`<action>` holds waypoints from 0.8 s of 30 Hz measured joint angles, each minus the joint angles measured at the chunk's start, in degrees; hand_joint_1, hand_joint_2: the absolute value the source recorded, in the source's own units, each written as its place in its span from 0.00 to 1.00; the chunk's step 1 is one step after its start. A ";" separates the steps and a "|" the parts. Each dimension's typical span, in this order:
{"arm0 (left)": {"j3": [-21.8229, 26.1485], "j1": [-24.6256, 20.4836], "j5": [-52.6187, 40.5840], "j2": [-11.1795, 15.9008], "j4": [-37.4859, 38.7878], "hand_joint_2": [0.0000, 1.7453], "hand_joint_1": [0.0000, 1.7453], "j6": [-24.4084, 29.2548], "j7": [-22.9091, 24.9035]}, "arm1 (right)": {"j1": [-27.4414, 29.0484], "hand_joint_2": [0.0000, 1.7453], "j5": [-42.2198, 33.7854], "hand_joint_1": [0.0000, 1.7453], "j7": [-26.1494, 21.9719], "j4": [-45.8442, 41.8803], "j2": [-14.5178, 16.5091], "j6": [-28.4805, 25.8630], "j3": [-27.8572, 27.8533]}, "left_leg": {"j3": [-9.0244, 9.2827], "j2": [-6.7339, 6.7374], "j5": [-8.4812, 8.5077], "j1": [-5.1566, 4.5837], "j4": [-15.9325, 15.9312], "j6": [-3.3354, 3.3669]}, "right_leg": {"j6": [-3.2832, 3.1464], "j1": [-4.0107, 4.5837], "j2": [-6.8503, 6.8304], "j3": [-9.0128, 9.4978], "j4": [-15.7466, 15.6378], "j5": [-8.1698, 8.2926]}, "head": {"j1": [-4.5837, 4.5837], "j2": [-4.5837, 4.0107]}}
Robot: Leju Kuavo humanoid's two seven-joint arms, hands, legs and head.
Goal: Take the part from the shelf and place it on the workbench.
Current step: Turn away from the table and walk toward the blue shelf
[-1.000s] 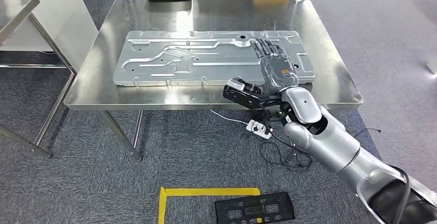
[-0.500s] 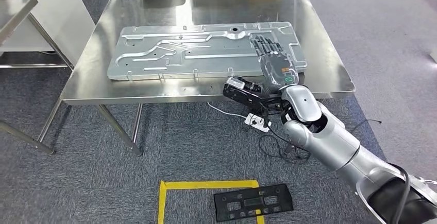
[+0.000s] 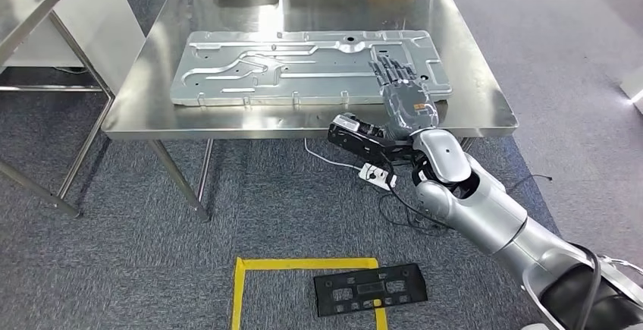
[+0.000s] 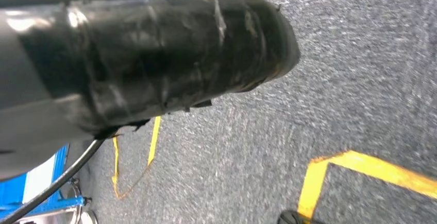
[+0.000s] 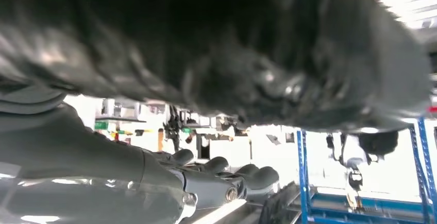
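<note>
Part (image 3: 303, 68), a long stamped metal panel, is laid flat on the steel worktop (image 3: 152, 117), its long axis running left to right across it. At its right end the right robot hand (image 3: 400, 87) is rested palm down, fingers stretched flat, gripping nothing. Whether the left robot hand is spread cannot be told.

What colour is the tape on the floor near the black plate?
Yellow; the tape shows best in the head view, beside the black plate.

Even overhead light, glare on the workbench (image 3: 485, 110), blurred backlit wrist views
</note>
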 joint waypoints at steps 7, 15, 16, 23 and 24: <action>0.00 0.08 0.07 -0.06 0.00 0.00 0.00 0.00 -0.49 | 0.41 0.00 -0.17 0.00 0.43 0.49 0.00 -0.45 -0.01 | -3.63 0.09 2.02 -0.21 1.05 0.15 | -0.16 0.04 -0.01 2.86 3.25 -3.72 | 0.09 0.00; 0.05 0.25 0.74 -0.06 0.00 0.00 0.00 0.05 -2.27 | 0.66 0.00 -6.17 0.00 3.41 0.52 0.00 -5.10 -1.28 | -6.20 -0.01 0.23 -0.26 4.50 -2.32 | -2.62 0.11 -0.09 5.55 -4.34 -0.31 | -0.16 0.00; 0.05 0.26 0.76 -0.10 0.00 0.00 0.00 0.07 -2.39 | 0.73 0.00 -7.60 0.00 3.60 0.52 0.00 -6.03 -1.85 | -7.34 -0.01 -2.16 -0.12 7.53 -2.61 | -2.84 0.08 -0.12 5.10 -4.36 0.08 | -0.26 0.00; 0.11 0.23 1.18 -0.34 0.00 0.00 0.00 0.24 -3.16 | 1.88 0.00 -30.65 0.00 2.76 0.54 0.01 -15.92 -6.80 | -1.13 -0.04 -4.16 0.05 5.85 -2.53 | -2.42 0.23 -0.06 1.81 -3.97 2.45 | -0.36 0.00; 0.16 0.16 1.23 -0.36 0.00 0.00 0.00 0.28 -3.24 | 1.98 0.00 -34.60 0.00 2.06 0.56 0.01 -17.82 -7.63 | 0.75 -0.07 -3.55 -0.07 2.74 -2.20 | -2.15 0.30 -0.06 1.62 -3.96 2.74 | -0.32 0.00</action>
